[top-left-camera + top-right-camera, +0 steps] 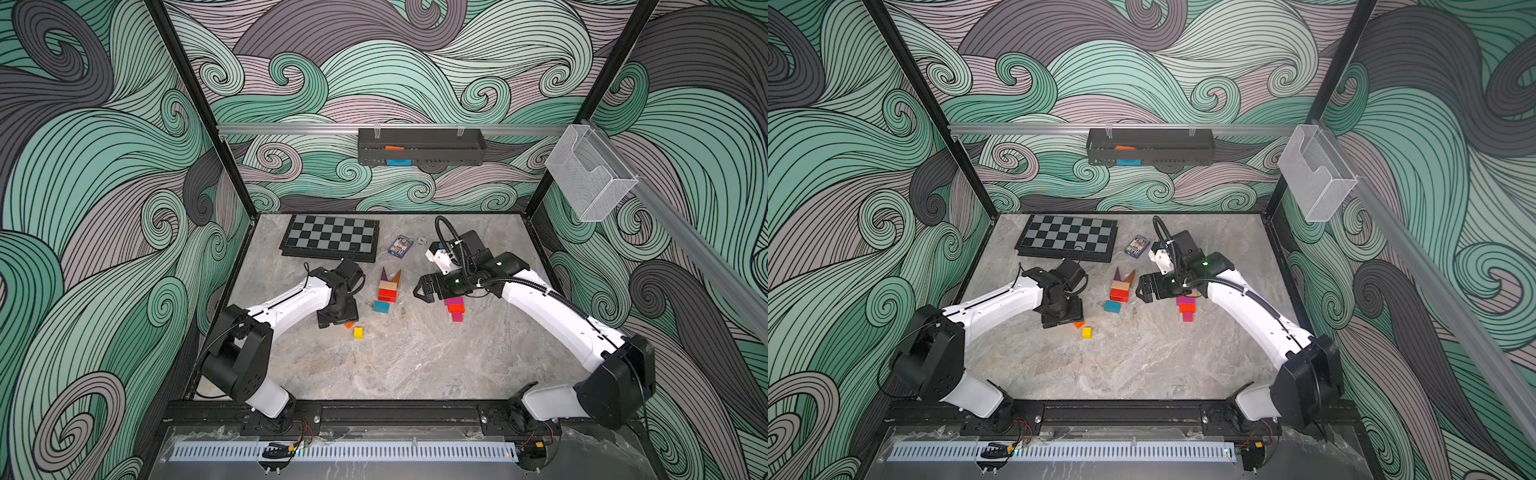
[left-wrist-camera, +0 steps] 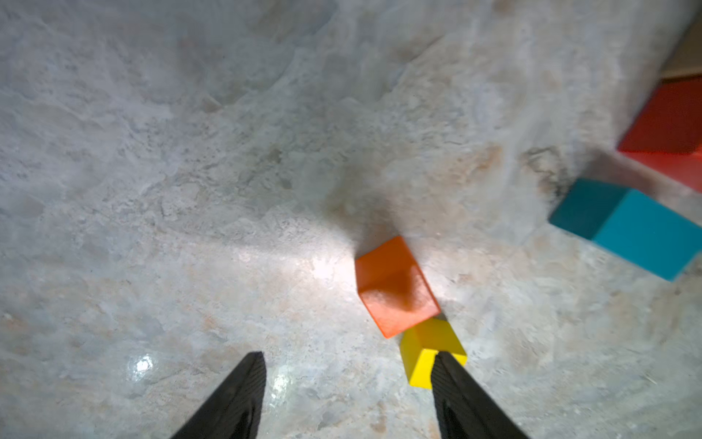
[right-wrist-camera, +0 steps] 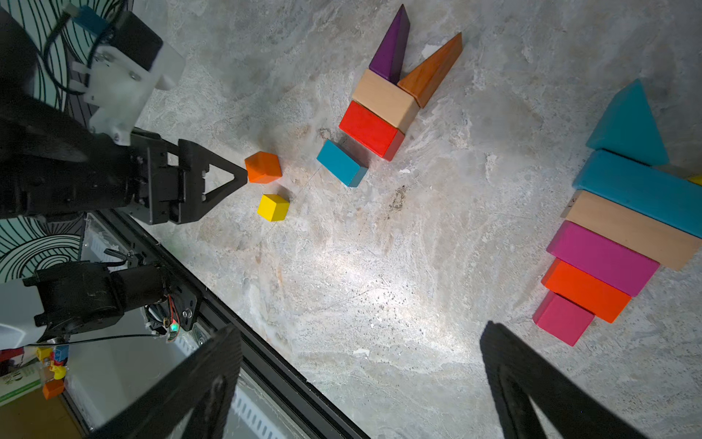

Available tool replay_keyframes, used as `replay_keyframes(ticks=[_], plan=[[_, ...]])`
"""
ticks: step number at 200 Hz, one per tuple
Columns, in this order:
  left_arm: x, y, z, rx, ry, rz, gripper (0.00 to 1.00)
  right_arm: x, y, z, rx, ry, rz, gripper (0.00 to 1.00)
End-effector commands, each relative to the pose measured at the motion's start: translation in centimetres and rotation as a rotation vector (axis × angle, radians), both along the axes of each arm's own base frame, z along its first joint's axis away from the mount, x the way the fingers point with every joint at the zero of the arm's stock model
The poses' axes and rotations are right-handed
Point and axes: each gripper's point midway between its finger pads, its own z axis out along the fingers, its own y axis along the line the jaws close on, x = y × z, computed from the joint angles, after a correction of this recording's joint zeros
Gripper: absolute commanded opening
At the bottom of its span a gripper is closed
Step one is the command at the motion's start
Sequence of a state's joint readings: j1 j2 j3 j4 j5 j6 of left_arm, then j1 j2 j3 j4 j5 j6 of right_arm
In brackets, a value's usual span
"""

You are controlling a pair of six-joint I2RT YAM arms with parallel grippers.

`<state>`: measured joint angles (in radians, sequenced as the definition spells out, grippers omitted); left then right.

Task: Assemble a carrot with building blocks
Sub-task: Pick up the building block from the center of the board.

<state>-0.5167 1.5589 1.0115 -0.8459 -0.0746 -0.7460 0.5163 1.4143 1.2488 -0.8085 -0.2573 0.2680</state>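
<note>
Target, I'd say: orange cube (image 2: pixel 395 285), on desk (image 2: pixel 152 190) just ahead of left hand (image 2: pixel 349 357), yellow cube (image 2: pixel 425 342) beside it. Left hand spread, empty. Shift sideways to centre cube, square up to its flats, keep clear of yellow. Right hand (image 3: pixel 361 328) spread, empty, hovering.

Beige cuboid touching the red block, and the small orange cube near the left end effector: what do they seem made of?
Plain beige cuboid: looks like bare wood, matt and pale tan, with no paint coat visible and a slightly darker end face.
Small orange cube: likely wood too, under opaque orange paint with a slight sheen. No grain shows, so its core is a guess.
</note>
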Motion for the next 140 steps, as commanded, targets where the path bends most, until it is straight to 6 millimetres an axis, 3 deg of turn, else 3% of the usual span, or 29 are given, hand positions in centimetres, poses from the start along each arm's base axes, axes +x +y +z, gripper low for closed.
replay_keyframes(ticks=[1, 39, 79, 94, 115, 140], plan=[[1.8, -1.0, 0.0, -0.045, -0.040, 0.040, 0.71, -0.5, 0.4, 0.0, 0.016, 0.015, 0.034, 0.99], [2.7, -2.0, -0.5, -0.069, -0.043, 0.033, 0.73, -0.5, 0.4, -0.1, 0.010, 0.011, 0.040, 0.99], [2.3, -2.4, -1.8, -0.080, -0.018, 0.043, 0.69, -0.3, 0.6, -0.4, 0.013, 0.020, 0.044, 0.99], [2.3, -2.7, -2.4, -0.091, -0.010, 0.046, 0.60, -0.2, 0.7, -0.3, 0.016, 0.019, 0.044, 0.99], [2.4, -3.0, -3.0, -0.098, 0.006, 0.041, 0.35, -0.1, 0.8, -0.4, 0.018, 0.021, 0.045, 0.99], [2.4, -3.0, -2.9, -0.093, 0.012, 0.034, 0.21, -0.1, 0.8, -0.5, 0.017, 0.021, 0.043, 0.99]])
